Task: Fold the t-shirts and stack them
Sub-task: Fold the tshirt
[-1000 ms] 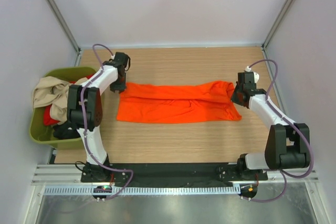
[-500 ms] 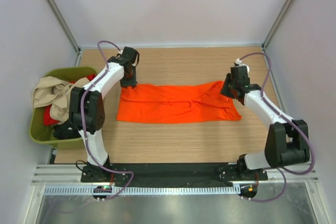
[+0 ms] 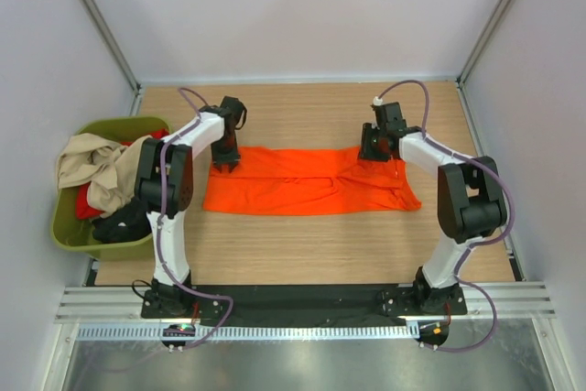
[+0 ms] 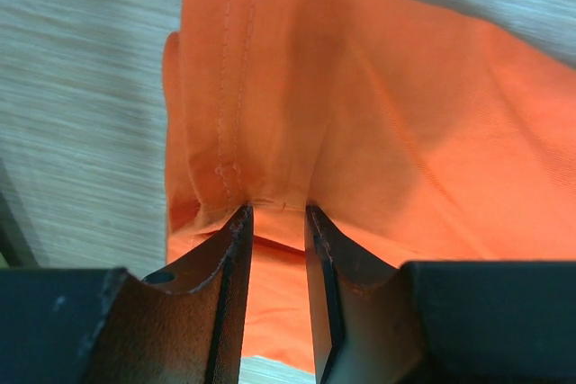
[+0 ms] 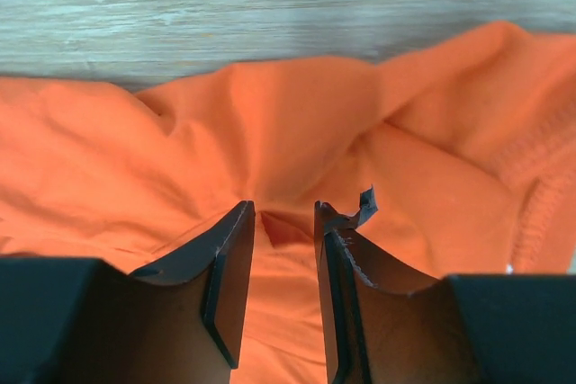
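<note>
1. The orange t-shirt (image 3: pixel 307 180) lies flat across the middle of the wooden counter (image 3: pixel 302 244). It's stretched out sideways into a long band, with a few creases running along it and a bit of bunching toward its right end.
2. The left claw (image 3: pixel 224 164) is down at the shirt's far left corner. In the wrist view its fingers sit slightly apart and the hemmed edge of the cloth rises in a ridge right at the tips. Orange fabric shows in the gap, so nothing looks squeezed tight.
3. The right claw (image 3: pixel 374 153) is on the far edge of the shirt near the right end. Its fingers are also a little apart, with a small pucker of cloth between the tips. One finger (image 5: pixel 346 249) has a ragged bit of black sticking up at its tip.
4. Both arms reach out from the near edge, and the shirt spans the space between the two claws.
5. An olive-green tub (image 3: pixel 69 231) sits off the counter's left edge. It holds a crumpled beige shirt (image 3: pixel 87 167) on top, a red shirt (image 3: pixel 87 200) under it and a black shirt (image 3: pixel 119 226) at the near side, all heaped and unfolded.
</note>
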Robot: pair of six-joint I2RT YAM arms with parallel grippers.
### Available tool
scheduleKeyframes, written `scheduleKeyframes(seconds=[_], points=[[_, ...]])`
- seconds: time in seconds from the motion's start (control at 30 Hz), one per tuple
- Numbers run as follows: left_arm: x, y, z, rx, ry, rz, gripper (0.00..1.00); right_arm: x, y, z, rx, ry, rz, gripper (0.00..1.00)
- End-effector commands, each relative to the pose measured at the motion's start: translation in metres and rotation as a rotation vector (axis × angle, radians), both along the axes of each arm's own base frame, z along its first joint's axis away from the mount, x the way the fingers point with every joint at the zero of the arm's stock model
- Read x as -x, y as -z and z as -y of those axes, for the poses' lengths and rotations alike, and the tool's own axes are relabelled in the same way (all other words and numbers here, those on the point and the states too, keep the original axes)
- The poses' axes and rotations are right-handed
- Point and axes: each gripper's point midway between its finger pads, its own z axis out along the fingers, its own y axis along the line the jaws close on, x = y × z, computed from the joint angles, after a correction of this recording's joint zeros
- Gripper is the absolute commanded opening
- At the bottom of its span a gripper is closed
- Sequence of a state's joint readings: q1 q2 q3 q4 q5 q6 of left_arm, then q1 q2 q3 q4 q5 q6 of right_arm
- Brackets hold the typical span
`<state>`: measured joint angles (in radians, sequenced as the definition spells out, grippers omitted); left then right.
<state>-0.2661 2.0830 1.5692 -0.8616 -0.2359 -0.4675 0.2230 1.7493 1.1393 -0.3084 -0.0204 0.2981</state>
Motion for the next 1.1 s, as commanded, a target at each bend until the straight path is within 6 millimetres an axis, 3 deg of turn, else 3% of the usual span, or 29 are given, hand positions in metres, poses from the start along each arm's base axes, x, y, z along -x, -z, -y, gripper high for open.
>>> scheduleKeyframes(seconds=[0.0, 0.17, 0.33, 0.57, 0.7, 1.07], points=[[-0.004, -0.007, -0.009, -0.032, -0.058, 0.013, 0.31, -0.008, -0.003, -0.016, -0.027, -0.128, -0.005, 0.40], [-0.001, -0.008, -0.015, -0.043, -0.089, -0.006, 0.30, -0.001, 0.014, -0.018, -0.029, -0.162, -0.059, 0.40], [-0.004, -0.024, -0.015, -0.038, -0.090, 0.028, 0.30, 0.001, 0.014, -0.021, -0.038, -0.169, -0.062, 0.36], [-0.011, -0.061, -0.015, -0.023, -0.083, 0.110, 0.33, 0.008, -0.006, -0.024, -0.077, -0.152, -0.042, 0.01], [-0.013, -0.068, -0.016, -0.024, -0.080, 0.131, 0.33, 0.018, -0.012, -0.024, -0.092, -0.139, -0.049, 0.01], [-0.015, -0.066, -0.009, 0.008, -0.077, 0.134, 0.33, 0.045, -0.020, -0.023, -0.094, -0.117, -0.056, 0.01]])
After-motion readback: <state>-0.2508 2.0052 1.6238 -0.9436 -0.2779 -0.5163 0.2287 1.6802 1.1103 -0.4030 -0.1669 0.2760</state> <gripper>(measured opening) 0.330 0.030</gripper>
